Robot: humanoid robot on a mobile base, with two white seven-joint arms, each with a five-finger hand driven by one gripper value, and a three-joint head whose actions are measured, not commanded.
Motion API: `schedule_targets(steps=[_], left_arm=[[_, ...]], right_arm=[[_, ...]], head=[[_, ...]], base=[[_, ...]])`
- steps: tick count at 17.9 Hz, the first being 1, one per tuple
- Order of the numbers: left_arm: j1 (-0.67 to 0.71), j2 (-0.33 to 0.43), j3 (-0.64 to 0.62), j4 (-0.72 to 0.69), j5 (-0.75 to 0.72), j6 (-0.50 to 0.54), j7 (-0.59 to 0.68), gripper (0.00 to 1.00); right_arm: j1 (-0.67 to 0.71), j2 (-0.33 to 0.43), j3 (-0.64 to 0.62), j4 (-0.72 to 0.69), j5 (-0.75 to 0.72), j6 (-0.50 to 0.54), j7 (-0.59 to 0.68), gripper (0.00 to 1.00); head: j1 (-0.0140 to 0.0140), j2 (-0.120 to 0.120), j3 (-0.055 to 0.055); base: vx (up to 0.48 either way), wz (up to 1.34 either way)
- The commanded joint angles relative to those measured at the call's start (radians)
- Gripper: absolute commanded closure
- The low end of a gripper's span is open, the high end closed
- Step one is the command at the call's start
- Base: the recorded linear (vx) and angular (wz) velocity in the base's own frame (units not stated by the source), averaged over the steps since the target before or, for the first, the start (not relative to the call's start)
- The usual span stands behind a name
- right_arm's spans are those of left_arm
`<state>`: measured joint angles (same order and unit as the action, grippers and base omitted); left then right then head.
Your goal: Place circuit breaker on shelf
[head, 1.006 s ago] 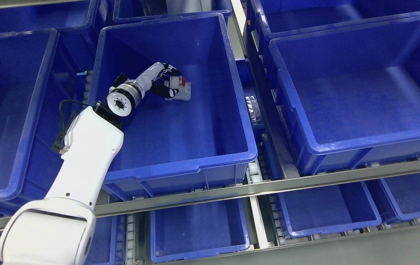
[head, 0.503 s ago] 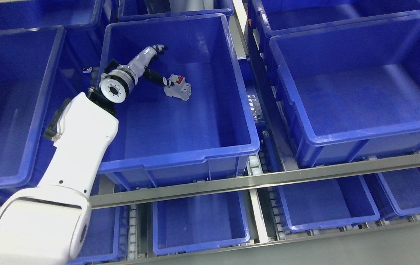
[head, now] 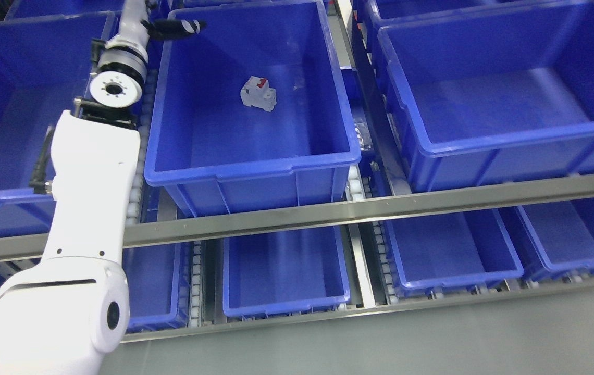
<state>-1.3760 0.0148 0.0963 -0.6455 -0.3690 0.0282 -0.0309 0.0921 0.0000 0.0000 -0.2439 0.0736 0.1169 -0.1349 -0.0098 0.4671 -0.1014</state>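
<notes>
Blue plastic fills nearly the whole view: rows of open bins on a metal roller shelf. The circuit breaker (head: 258,94), pale grey with a small red switch at its top, lies on the floor of the middle bin (head: 255,164) on the upper level, toward the back half and apart from every wall. Nothing else is in that bin.

The left hand (head: 172,27) is at the bin's back left corner, above the rim, with dark fingers (head: 190,24) stretched out toward the right and holding nothing; it is well apart from the breaker. Its white arm (head: 94,177) rises from the lower left, crossing in front of the steel rail (head: 359,208) and the gap between the middle bin and the left bin (head: 0,156).

A larger bin (head: 484,140) sits to the right, separated by a strip of white rollers (head: 355,185). Below the rail, the lower level carries more blue bins (head: 284,307), and grey floor (head: 432,344) shows at the bottom. The right arm does not appear
</notes>
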Motion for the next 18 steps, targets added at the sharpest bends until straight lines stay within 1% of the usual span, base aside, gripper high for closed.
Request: schedule_targets(steps=[1,3,4,5,7,10,12,18], left_arm=[[0.134,0.003,0.197,-0.553,0.139,0.108,0.002,0.0],[0.277,0.003,0.128,-0.734,0.15,0.14,0.002,0.0],[0.329,0.003,0.111,-0.799,0.15,0.154,0.002,0.0],[0.41,0.003,0.097,-0.885,0.15,0.18,0.002,0.0],[0.492,0.003,0.074,-0.957,0.15,0.183,0.002,0.0],[0.584,0.003,0.023,-0.991,0.15,0.184,0.012,0.0],[0.588,0.003,0.022,-0.994,0.15,0.185,0.012,0.0],[0.594,0.003,0.022,-0.994,0.15,0.187,0.011,0.0]], right_arm=[[0.0,-0.017,0.02,0.0,0.0,-0.037,-0.002,0.0],[0.0,-0.017,0.02,-0.001,0.0,-0.037,-0.002,0.0],[0.0,-0.017,0.02,0.0,0.0,-0.037,-0.002,0.0],[0.0,-0.017,0.02,0.0,0.0,-0.037,-0.002,0.0],[0.0,-0.017,0.02,0.0,0.0,-0.037,0.0,0.0],[0.0,-0.017,0.02,0.0,0.0,-0.037,-0.002,0.0],[0.0,-0.017,0.02,0.0,0.0,-0.037,-0.002,0.0],[0.0,-0.017,0.02,0.0,0.0,-0.037,-0.002,0.0]], head=[[0.0,0.0,0.0],[0.0,0.0,0.0],[0.0,0.0,0.0],[0.0,0.0,0.0],[0.0,0.0,0.0],[0.0,0.0,0.0],[0.0,0.0,0.0],[0.0,0.0,0.0]], base=[[-0.256,-0.06],[-0.283,-0.06],[-0.264,-0.06],[-0.264,-0.06],[-0.286,-0.03],[-0.241,-0.02],[-0.119,-0.13],[0.035,-0.02]])
